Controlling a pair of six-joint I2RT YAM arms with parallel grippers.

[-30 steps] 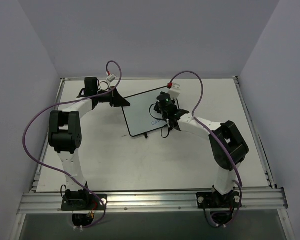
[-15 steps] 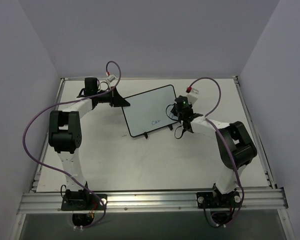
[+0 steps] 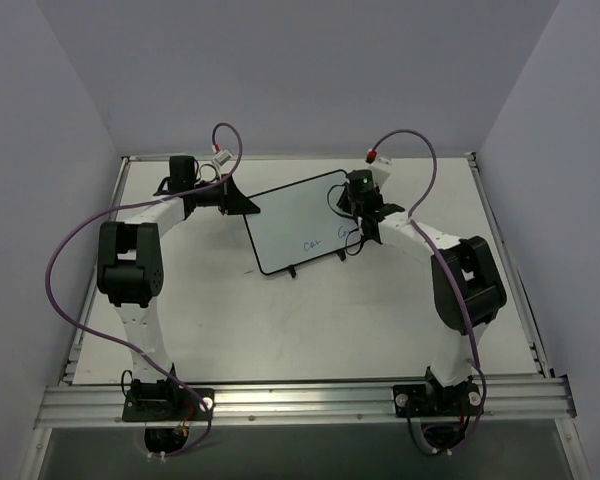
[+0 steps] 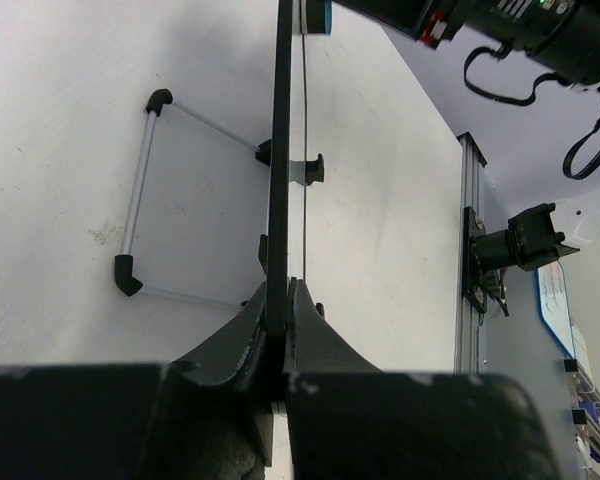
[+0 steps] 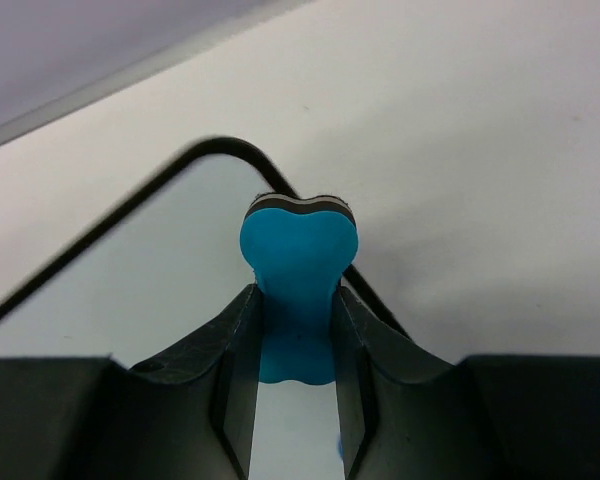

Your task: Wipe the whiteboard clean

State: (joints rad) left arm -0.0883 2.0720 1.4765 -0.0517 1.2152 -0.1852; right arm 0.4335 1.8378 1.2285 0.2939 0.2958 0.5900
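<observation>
The whiteboard stands tilted at the middle back of the table, with blue writing near its lower edge. My left gripper is shut on the board's left edge; the left wrist view shows the board edge-on between my jaws. My right gripper is at the board's upper right corner, shut on the blue bone-shaped eraser. The eraser's head lies over the black frame corner, with the white board surface to its left. The eraser also shows at the top of the left wrist view.
A wire stand with black corner pieces juts from the board onto the table. The right arm reaches in from the right. Aluminium rails edge the table, and grey walls close in on three sides.
My right gripper with the eraser has moved from the board's lower middle, by the writing, rightward and then up to the upper right corner. The left gripper and the board have stayed put.
</observation>
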